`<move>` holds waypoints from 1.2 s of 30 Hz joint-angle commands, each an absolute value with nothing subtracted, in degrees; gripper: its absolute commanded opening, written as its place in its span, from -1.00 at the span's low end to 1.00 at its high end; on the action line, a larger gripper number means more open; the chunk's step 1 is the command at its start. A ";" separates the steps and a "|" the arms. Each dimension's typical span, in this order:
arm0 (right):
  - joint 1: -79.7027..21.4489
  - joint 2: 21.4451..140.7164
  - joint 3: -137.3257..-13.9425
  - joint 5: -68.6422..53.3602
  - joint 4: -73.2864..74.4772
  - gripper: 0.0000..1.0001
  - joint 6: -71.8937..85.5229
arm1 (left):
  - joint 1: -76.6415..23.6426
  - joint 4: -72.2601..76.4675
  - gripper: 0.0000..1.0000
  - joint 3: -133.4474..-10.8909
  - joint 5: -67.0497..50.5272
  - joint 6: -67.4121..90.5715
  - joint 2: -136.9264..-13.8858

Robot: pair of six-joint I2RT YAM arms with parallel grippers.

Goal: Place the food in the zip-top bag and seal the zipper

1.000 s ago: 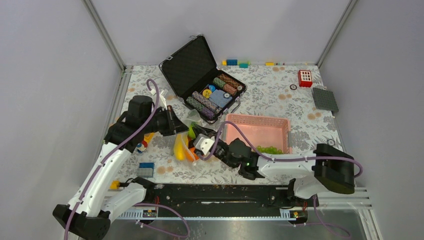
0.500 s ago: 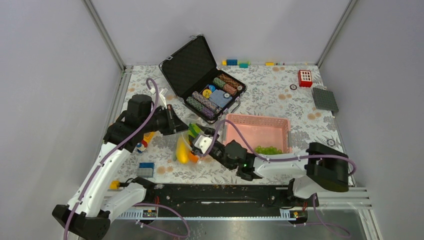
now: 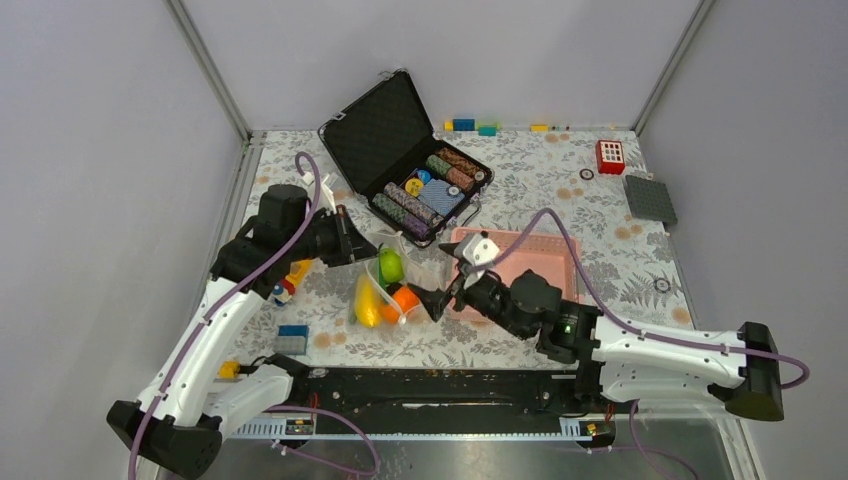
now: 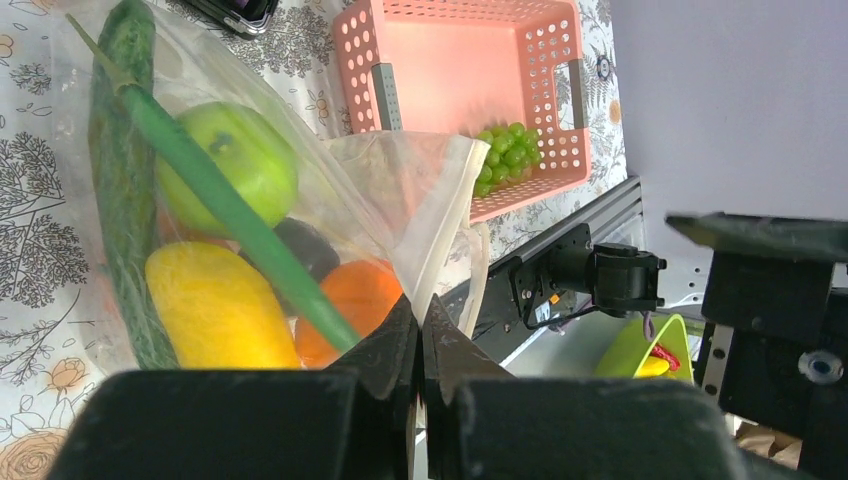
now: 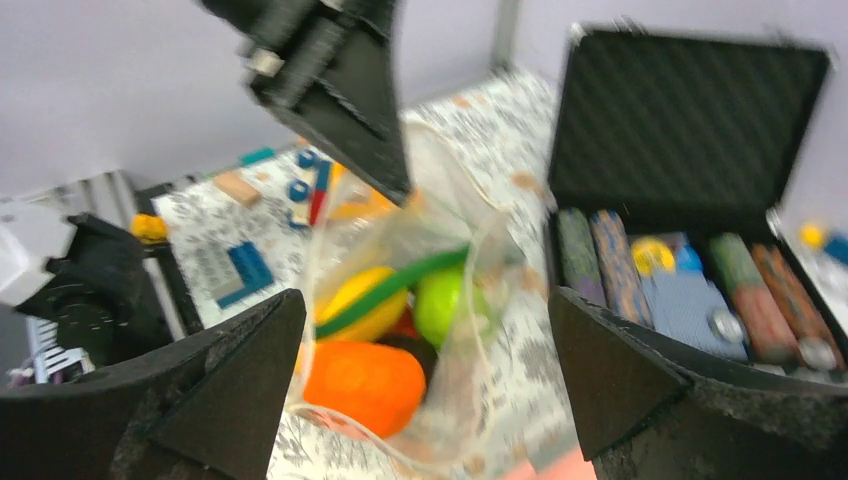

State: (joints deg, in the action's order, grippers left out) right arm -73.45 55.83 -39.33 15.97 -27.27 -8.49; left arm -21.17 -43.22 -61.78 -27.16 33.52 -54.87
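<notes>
The zip-top bag (image 3: pixel 402 252) lies left of the pink basket, its mouth gaping toward the right arm. My left gripper (image 4: pixel 421 312) is shut on the bag's upper mouth edge and holds it up; it shows from above too (image 3: pixel 352 246). The zipper (image 4: pixel 478 262) strip hangs unsealed. Inside the bag are a green apple (image 4: pixel 228 160), a yellow mango (image 4: pixel 215 310), an orange pumpkin (image 5: pixel 360 385), a long green pod (image 4: pixel 230 210) and a dark round fruit (image 4: pixel 305 245). Green grapes (image 4: pixel 510 150) lie in the basket. My right gripper (image 5: pixel 428 300) stands wide open just outside the mouth, holding nothing.
The pink slotted basket (image 3: pixel 530 245) sits right of the bag, partly under the right arm. An open black case (image 3: pixel 385 135) with striped chip rolls stands behind. A blue brick (image 3: pixel 292 338) lies front left; a red block (image 3: pixel 610 156) and grey plate (image 3: pixel 650 198) sit back right.
The right gripper has opened wide and drawn back to the right, out of the bag's mouth. The long green pod now rests inside the bag. The left gripper has kept its hold.
</notes>
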 commanded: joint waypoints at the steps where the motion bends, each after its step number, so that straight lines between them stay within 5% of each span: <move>1: -70.01 55.54 -47.80 31.50 -1.82 0.99 5.36 | -21.33 -41.16 -1.00 -64.56 -26.21 33.39 -54.82; 9: -47.34 54.66 -52.60 15.13 24.94 0.99 16.76 | -21.26 -41.25 -1.00 -64.10 -28.38 30.94 -55.50; 16: -35.32 57.90 -56.06 18.47 41.16 0.99 30.26 | -21.23 -41.58 -1.00 -65.66 -30.64 30.30 -56.80; 36: -26.84 66.19 -44.16 16.57 40.92 0.99 66.97 | -21.23 -40.49 -1.00 -62.47 -34.06 31.17 -60.28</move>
